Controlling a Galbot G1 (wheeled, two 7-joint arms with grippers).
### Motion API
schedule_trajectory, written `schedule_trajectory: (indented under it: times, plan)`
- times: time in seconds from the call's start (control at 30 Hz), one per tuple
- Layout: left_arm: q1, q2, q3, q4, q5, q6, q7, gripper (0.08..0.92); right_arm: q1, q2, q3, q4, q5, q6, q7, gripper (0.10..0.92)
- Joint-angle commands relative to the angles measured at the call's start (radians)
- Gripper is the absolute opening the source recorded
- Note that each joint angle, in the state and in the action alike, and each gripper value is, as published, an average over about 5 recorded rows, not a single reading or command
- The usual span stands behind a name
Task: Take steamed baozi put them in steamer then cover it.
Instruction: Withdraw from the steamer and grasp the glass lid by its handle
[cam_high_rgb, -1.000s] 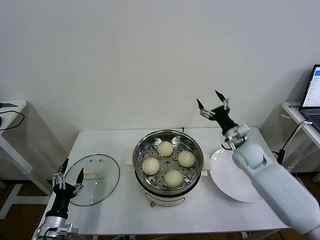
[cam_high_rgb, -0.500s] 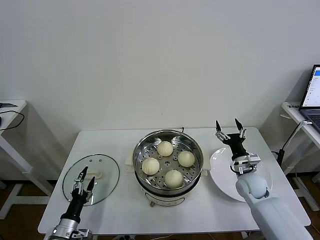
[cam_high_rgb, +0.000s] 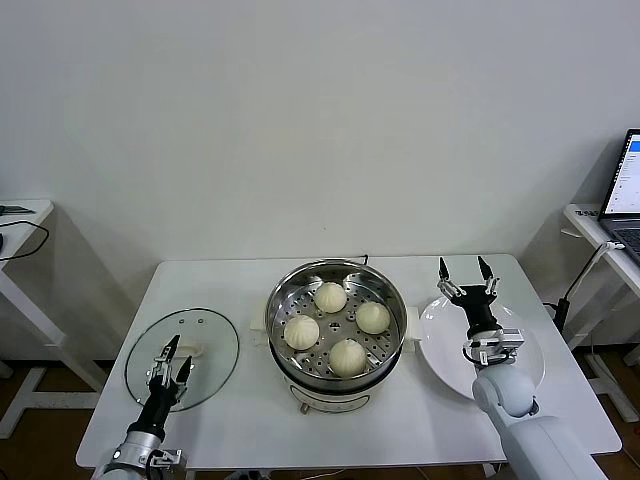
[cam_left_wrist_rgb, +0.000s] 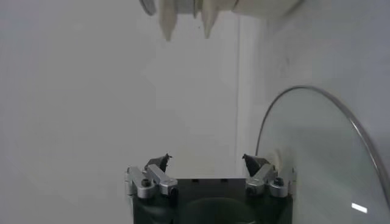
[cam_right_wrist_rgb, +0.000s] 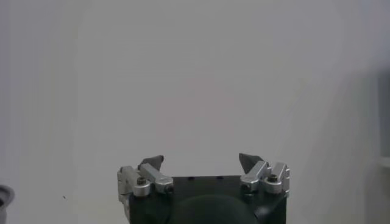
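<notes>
Several cream-white baozi (cam_high_rgb: 330, 296) lie on the perforated tray of the shiny steamer (cam_high_rgb: 285, 300) at the table's middle. The clear glass cover (cam_high_rgb: 210, 335) lies flat on the table to its left, with its cream handle (cam_high_rgb: 193, 350) at the centre. My left gripper (cam_high_rgb: 170, 357) is open and empty, its fingertips pointing up just in front of the handle. In the left wrist view the open gripper (cam_left_wrist_rgb: 207, 159) sits beside the cover's rim (cam_left_wrist_rgb: 341, 115). My right gripper (cam_high_rgb: 467, 272) is open and empty, pointing up over the white plate; it also shows in the right wrist view (cam_right_wrist_rgb: 201, 159).
An empty white plate (cam_high_rgb: 445, 340) lies to the right of the steamer. A laptop (cam_high_rgb: 625, 190) stands on a side table at far right. Another side table with a cable (cam_high_rgb: 20, 235) is at far left. The wall is close behind the table.
My right gripper has come down from high behind the steamer's right side to well above the plate. My left gripper has moved from the table's left edge in over the cover.
</notes>
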Motion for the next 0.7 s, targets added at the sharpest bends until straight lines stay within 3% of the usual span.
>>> schedule_trajectory:
  times: [0.03, 0.7]
  plan:
    - [-0.059, 0.004, 0.015, 0.085, -0.020, 0.005, 0.009, 0.823, -0.028, 0.014, 0.021, -0.002, -0.011, 0.006, 0.004, 0.823]
    - [-0.184, -0.003, 0.023, 0.180, -0.038, 0.013, 0.023, 0.823, -0.050, 0.024, 0.036, -0.002, -0.040, 0.014, 0.000, 0.823]
